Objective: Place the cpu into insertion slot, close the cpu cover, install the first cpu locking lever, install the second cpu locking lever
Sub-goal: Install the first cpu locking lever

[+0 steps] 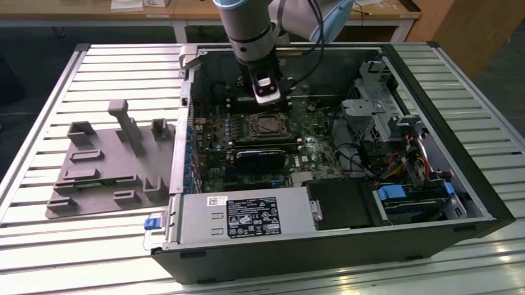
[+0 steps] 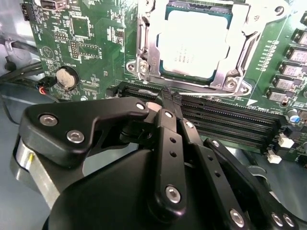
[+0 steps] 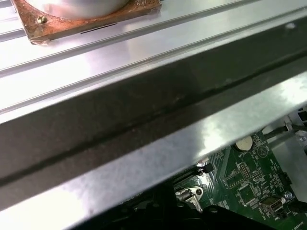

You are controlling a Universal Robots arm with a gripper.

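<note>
Inside the open PC case (image 1: 459, 184) on the slatted table (image 1: 49, 92), the arm (image 1: 246, 24) comes down at a slight tilt over the motherboard (image 1: 320, 153). Gripper (image 1: 270, 103) hangs just above the socket, toward the back wall of the case.

Second wrist view: cpu (image 2: 194, 43) is seated in the socket, silver top facing up. cpu cover (image 2: 146, 45) is down flat around it, with the chip showing through the cut-out. Screw heads sit at the cover's near corners. Can't tell from these views whether either locking lever is latched.

Gripper (image 2: 166, 98) fingertips are together, and I can't make out anything between them. The tips sit over the memory slots (image 2: 230, 120), just beside the socket's near edge and not over the chip. I can't tell whether they touch the board. Coin cell (image 2: 65, 77) is off to the side on the green board, well apart from the tips.

First wrist view: mostly the case's metal side wall (image 3: 144, 120) with table slats beyond it, plus a corner of the motherboard (image 3: 249, 187) with the coin cell (image 3: 244, 143).

Exterior view: cpu (image 1: 266, 126) lies between the gripper and the black graphics card (image 1: 262, 158). Power supply (image 1: 246, 218) is at the near edge. Grey fixture plate (image 1: 107, 172) lies on the table outside the case, on the exterior view's left.
</note>
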